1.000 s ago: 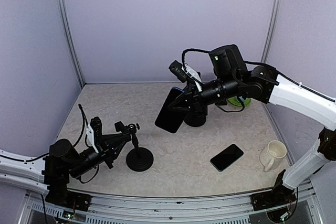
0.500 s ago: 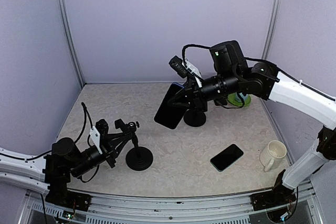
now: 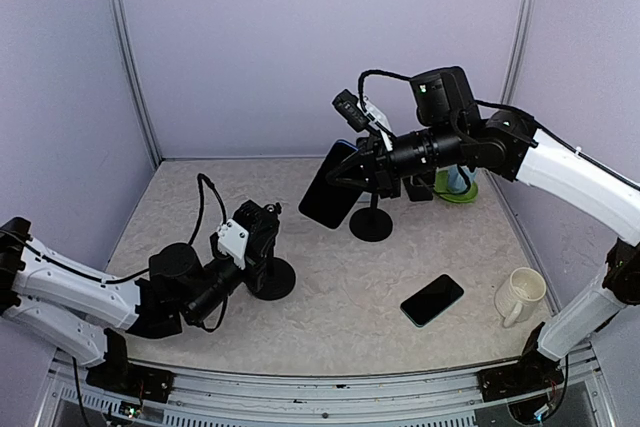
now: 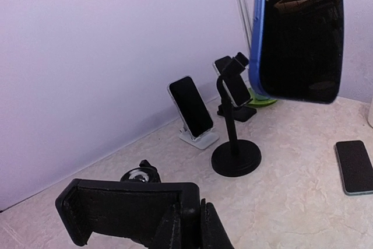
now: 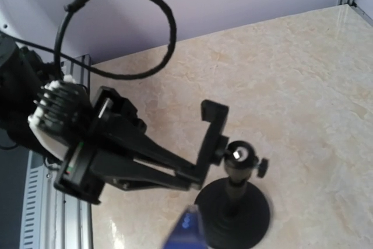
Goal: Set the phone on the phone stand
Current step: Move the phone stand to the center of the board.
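A cream mug (image 3: 520, 294) stands near right on the bench (image 3: 330, 322), a dark phone (image 3: 432, 299) flat just left of it, a green dish (image 3: 460, 192) far behind.

blue-edged phone (image 4: 297, 33) raised at right, black stand (image 4: 236, 158) beyond, clamp (image 4: 116, 208) in end effector (image 4: 191, 217)

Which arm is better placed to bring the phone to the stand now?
Right. The right gripper holds the phone in the air, while the left gripper is closed on the clamp of the phone stand.
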### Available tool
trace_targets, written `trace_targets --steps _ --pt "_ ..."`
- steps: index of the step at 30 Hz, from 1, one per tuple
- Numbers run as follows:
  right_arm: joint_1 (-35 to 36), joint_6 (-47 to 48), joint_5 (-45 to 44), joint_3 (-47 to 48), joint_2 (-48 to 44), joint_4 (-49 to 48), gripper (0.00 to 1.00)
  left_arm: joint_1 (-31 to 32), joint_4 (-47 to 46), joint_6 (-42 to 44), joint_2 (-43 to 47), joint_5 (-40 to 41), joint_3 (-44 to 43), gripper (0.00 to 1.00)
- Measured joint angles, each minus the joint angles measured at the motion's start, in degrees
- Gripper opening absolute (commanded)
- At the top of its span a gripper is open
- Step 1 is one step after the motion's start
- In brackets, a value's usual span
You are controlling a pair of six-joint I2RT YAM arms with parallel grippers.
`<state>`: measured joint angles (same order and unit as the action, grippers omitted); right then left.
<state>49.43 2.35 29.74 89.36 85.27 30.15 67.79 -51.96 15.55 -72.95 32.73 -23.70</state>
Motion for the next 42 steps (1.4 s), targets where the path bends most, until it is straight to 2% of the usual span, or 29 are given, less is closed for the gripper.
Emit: trace_targets --steps 9,16,22,27,29,33,37,42 --pt "-0.9 0.5 -0.1 0.0 -0.9 0.0 0.00 0.2 -10.8 -0.8 -11.7 9.7 -10.0 0.00" --pt "-1.4 0.7 -0.3 0.0 -2.7 0.1 0.00 2.9 -17.1 -1.4 -26.7 17.3 -22.7 0.00" --pt "-1.7 0.8 -1.0 -0.6 -5.2 0.1 0.00 5.4 -18.0 -1.3 -34.5 21.6 -28.3 0.00" --pt "-2.3 1.0 -1.8 -2.0 -7.9 0.3 0.00 6.1 -16.9 -3.4 -35.7 22.1 -29.2 0.01" --pt "-2.4 1.0 -2.0 -2.2 -8.5 0.3 0.00 6.1 -16.1 -4.7 -35.7 21.9 -29.2 0.06" --pt "-2.6 1.0 -2.2 -2.3 -9.0 0.4 0.00 6.3 -15.5 -6.5 -35.7 21.5 -29.5 0.08" --pt "-2.8 1.1 -2.5 -2.4 -9.0 0.4 0.00 6.4 -14.8 -7.8 -36.0 20.8 -30.1 0.22" --pt "-3.0 1.1 -2.7 -2.4 -9.1 0.4 0.00 7.4 -15.3 -9.1 -36.0 17.9 -30.4 0.46"
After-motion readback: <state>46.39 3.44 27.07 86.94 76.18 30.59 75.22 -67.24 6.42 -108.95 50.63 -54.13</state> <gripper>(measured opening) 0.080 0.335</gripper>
